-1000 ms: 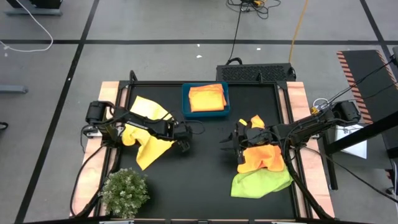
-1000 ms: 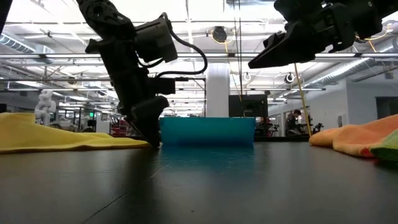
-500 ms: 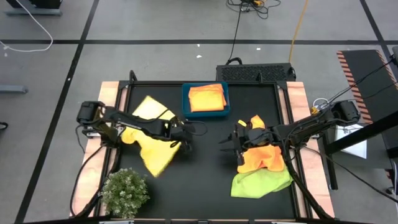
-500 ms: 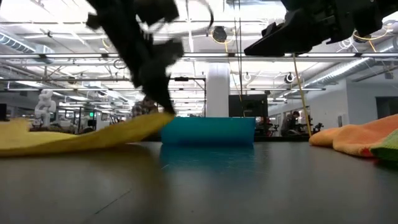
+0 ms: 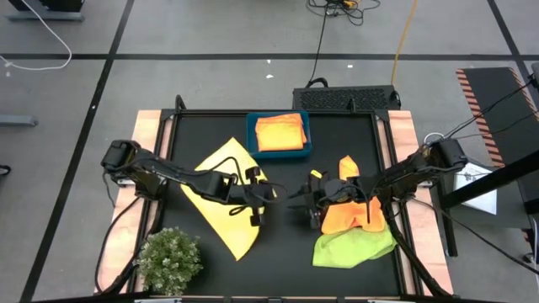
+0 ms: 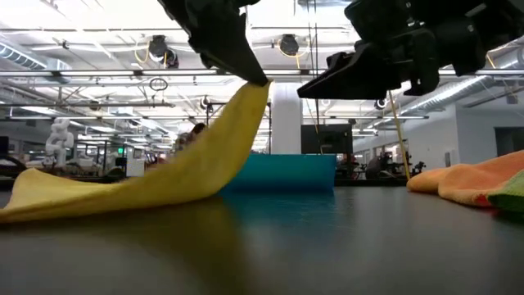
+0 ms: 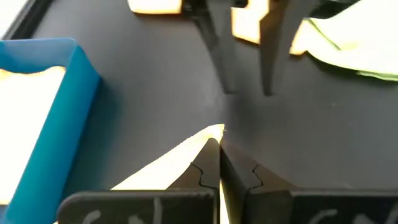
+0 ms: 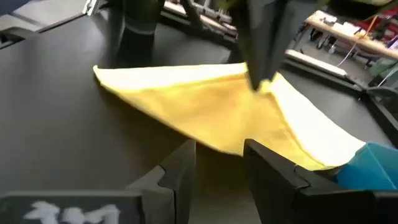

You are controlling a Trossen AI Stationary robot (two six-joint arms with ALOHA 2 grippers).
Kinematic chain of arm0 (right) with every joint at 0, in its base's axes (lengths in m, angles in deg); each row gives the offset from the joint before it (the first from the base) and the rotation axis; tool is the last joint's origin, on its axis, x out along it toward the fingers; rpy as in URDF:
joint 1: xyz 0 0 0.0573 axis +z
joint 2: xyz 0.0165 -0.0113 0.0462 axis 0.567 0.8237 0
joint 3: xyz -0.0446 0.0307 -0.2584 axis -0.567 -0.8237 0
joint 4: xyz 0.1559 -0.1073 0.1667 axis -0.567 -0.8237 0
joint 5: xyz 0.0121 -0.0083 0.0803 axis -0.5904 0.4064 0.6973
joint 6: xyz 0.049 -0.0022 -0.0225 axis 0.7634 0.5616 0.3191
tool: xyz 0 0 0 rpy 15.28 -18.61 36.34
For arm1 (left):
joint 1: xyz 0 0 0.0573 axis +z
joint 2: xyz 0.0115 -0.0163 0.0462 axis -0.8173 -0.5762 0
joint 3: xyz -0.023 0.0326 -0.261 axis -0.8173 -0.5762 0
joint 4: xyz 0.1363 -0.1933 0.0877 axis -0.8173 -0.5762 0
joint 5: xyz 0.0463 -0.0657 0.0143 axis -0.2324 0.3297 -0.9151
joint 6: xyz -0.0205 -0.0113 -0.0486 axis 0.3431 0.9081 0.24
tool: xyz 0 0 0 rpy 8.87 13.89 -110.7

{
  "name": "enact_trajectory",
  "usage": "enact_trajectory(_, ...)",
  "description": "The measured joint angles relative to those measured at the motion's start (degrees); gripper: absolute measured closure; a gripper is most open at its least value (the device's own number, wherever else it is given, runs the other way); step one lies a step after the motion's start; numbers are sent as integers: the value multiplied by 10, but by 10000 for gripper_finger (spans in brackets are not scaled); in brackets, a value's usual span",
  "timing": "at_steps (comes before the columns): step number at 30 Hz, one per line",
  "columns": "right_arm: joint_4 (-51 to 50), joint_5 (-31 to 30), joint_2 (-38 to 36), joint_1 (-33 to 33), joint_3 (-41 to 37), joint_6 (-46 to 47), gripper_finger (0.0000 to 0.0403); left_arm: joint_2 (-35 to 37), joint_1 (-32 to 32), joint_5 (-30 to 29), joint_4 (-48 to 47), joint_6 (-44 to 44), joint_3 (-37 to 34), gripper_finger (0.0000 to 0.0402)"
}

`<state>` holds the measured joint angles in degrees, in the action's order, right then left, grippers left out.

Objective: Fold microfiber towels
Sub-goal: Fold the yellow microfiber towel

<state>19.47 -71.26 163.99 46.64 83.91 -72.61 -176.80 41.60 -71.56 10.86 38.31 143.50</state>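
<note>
Cloth up: soft yellow microfiber towel [image 5: 221,195] drapes diamond-shaped at frame centre-left, corner pinched by left gripper [image 5: 268,194]; right gripper [image 5: 296,195] hangs spread, empty.

high: overhead, straight down | low: tabletop level, across | wrists: close, facing each other

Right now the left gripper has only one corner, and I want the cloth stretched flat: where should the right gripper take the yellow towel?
The right gripper is open. Take the yellow towel by the free corner near the plant, from the table's middle: it lies flat and bare.
</note>
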Motion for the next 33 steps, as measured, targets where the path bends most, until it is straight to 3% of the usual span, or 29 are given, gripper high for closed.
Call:
enact_trajectory(7, 33, -1, 6, -1, 1, -59, 272, 0, -12, 1, 0, 2, -8, 401)
enact_trajectory(15, -14, 0, 23, -15, 57, -78, 272, 0, -15, 16, 21, -4, -8, 401)
enact_trajectory(23, -19, 4, 24, -20, 66, -87, 272, 1, -15, 17, 29, -10, -8, 401)
enact_trajectory(33, 60, 3, 98, -15, 66, -113, 272, 1, -15, 31, 48, -22, -8, 400)
